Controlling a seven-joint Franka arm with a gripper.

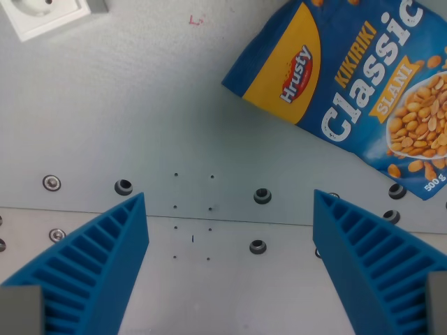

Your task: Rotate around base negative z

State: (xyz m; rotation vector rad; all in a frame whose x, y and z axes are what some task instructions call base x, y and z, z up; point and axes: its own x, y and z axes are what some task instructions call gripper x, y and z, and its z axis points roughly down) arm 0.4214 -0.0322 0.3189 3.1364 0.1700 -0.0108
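Observation:
In the wrist view my gripper (230, 223) is open, with its two blue ribbed fingers (98, 262) spread wide at the bottom left and bottom right. Nothing is between them. They hover above a grey metal table (140, 118). A blue and yellow bag of peanuts (349, 84), printed "Hrusty Kikiriki Classic", lies flat at the upper right, beyond the fingertips and apart from them.
A white power socket (42, 15) sits at the top left corner. Several bolts and holes (262, 195) dot the table, and a seam between plates runs across at about the fingertip level. A small red mark (196, 21) is near the top.

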